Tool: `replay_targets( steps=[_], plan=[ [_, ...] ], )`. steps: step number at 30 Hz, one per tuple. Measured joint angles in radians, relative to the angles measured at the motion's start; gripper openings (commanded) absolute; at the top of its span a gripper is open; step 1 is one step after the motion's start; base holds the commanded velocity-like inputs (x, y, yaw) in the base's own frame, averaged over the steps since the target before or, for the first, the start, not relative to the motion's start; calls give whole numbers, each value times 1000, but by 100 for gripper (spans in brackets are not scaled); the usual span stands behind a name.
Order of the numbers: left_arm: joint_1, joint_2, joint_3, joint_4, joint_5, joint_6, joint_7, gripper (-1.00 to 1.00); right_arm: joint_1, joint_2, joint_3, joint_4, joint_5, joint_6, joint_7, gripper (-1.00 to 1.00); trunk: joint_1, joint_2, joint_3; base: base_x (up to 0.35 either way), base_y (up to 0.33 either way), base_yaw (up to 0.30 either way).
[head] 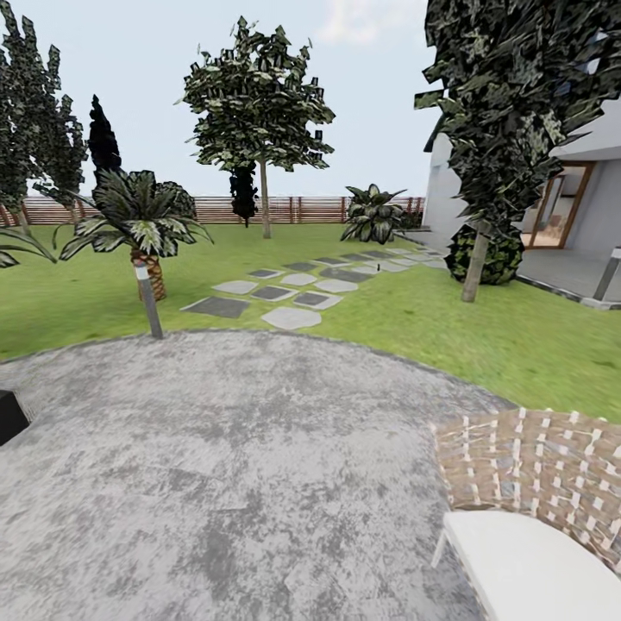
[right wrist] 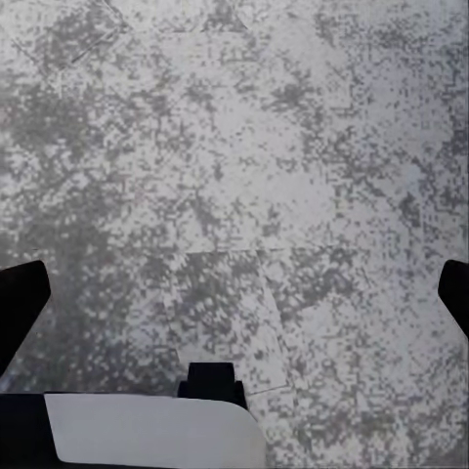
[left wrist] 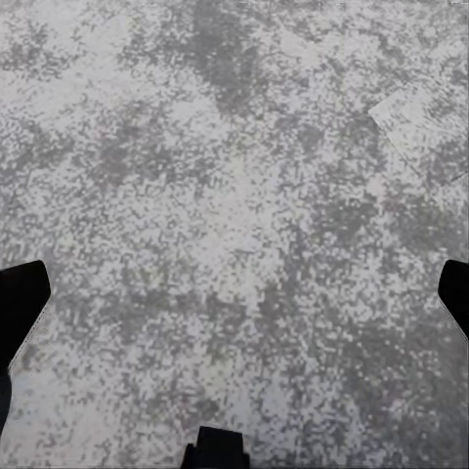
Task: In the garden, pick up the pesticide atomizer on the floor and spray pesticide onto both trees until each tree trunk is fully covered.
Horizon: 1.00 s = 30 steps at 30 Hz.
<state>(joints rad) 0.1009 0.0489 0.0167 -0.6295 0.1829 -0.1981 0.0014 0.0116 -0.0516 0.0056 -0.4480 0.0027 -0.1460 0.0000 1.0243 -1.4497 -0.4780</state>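
I stand on the round grey paved patio [head: 224,466] at the lawn's edge. One tree [head: 259,103] with a thin straight trunk [head: 265,203] rises far off by the fence. The other tree [head: 509,112] stands closer on the right, its grey-brown trunk [head: 473,269] leaning slightly out of the grass. The pesticide atomizer is out of view. My left gripper [left wrist: 234,303] hangs open over bare paving, its dark fingertips [left wrist: 20,303] wide apart. My right gripper [right wrist: 234,303] is open too, with only paving between its fingertips [right wrist: 20,298].
Grey stepping stones [head: 293,293] cross the lawn toward the far tree. A short palm [head: 142,224] and a bollard lamp [head: 148,302] edge the patio at left. A woven chair with a white cushion [head: 535,500] sits close at lower right. A house [head: 586,198] stands at right.
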Motion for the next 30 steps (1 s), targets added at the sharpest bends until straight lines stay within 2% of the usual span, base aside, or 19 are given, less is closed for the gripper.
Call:
replay_targets(
  steps=[30],
  plan=[
    [0, 0, 0, 1, 0, 0, 0, 100, 0, 1, 0, 0, 0, 1, 0, 100, 0, 0, 0, 350, 112, 0]
  ],
)
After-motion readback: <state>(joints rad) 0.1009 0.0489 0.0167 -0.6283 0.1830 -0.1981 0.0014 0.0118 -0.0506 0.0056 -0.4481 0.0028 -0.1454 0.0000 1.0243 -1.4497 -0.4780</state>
